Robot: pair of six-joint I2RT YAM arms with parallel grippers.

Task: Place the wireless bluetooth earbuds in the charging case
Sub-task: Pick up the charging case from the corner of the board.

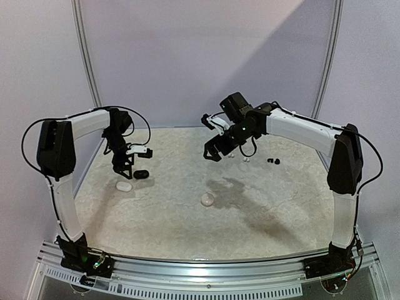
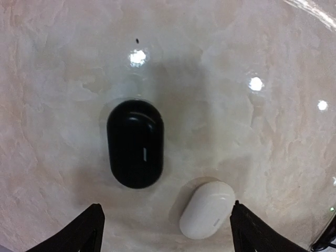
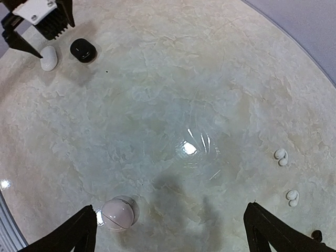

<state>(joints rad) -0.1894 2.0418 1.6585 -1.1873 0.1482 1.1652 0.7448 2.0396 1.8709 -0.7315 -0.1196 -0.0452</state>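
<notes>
In the left wrist view a shut black charging case [image 2: 135, 143] lies on the marble table, and a shut white case [image 2: 207, 209] lies lower right of it. My left gripper [image 2: 166, 207] hangs open above them; the white case sits just inside its right finger, untouched. From above, the left gripper [image 1: 127, 167] is beside the black case [image 1: 141, 174] and the white case [image 1: 124, 185]. My right gripper [image 3: 170, 207] is open and empty, high over the table. Two white earbuds [image 3: 281, 157] [image 3: 292, 197] lie to its right, with a black earbud [image 3: 316, 234] at the frame's edge.
A round pinkish-white case [image 3: 120, 213], shut, lies by the right gripper's left finger and near the table's middle [image 1: 207, 199]. The black earbuds [image 1: 273, 161] and white earbuds [image 1: 238, 158] lie at the back right. The backdrop wall [image 1: 200, 56] rises behind the table.
</notes>
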